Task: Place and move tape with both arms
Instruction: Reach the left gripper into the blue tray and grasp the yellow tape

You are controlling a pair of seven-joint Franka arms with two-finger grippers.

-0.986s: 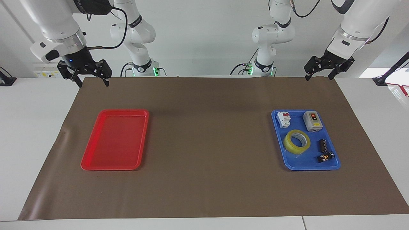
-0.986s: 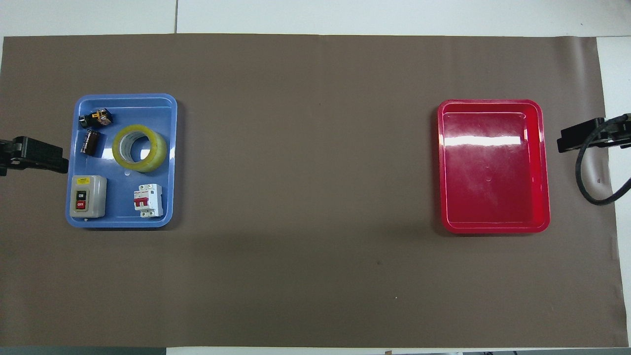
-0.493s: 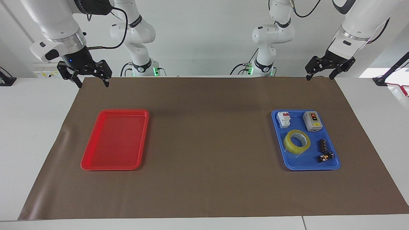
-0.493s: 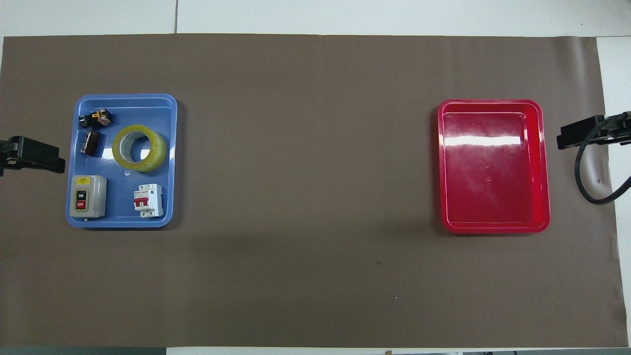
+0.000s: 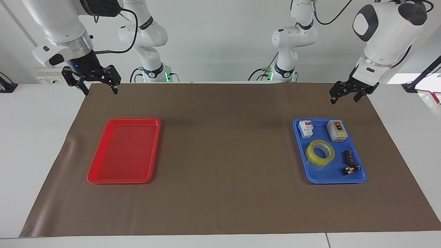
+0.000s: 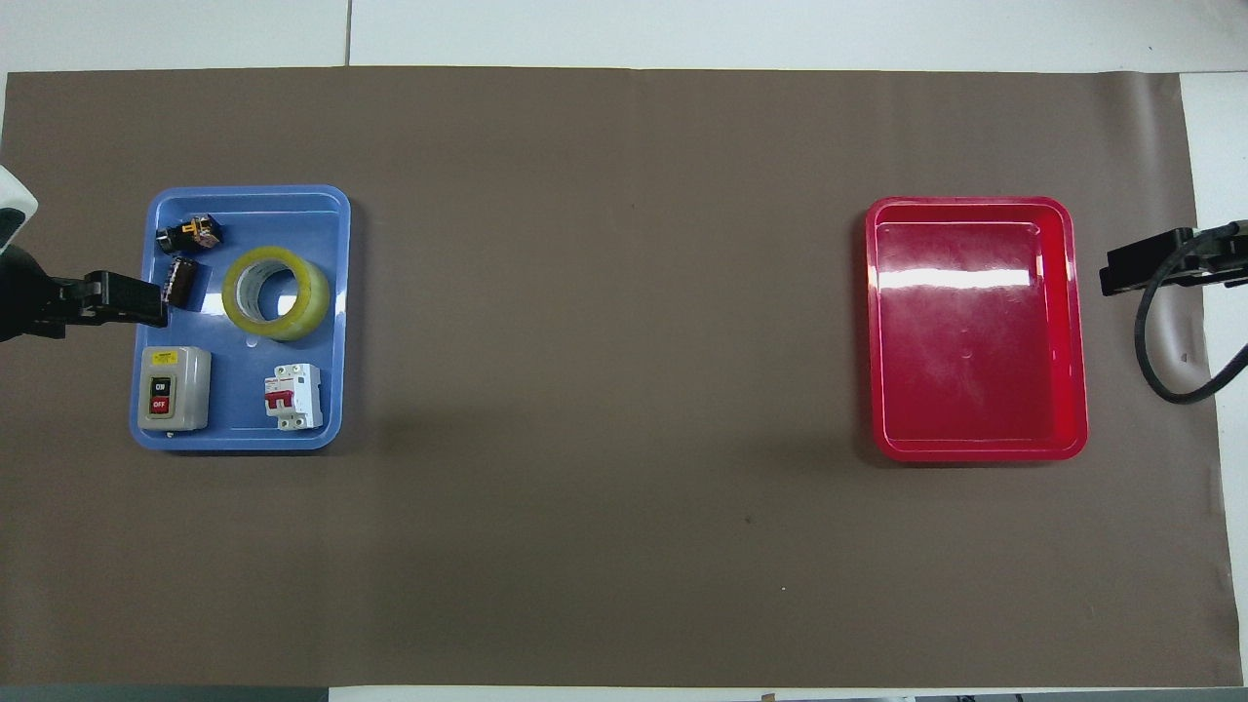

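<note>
Spread fingers show on both the left gripper (image 5: 344, 97) and right gripper (image 5: 100, 90), while the tape (image 5: 320, 152) lies in the blue tray (image 5: 360, 179).

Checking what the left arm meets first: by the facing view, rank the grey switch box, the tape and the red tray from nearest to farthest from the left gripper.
From the left gripper, raised:
1. Grey switch box, blue tray's robot-side end.
2. Tape, mid-tray.
3. Red tray, right arm's end.
</note>
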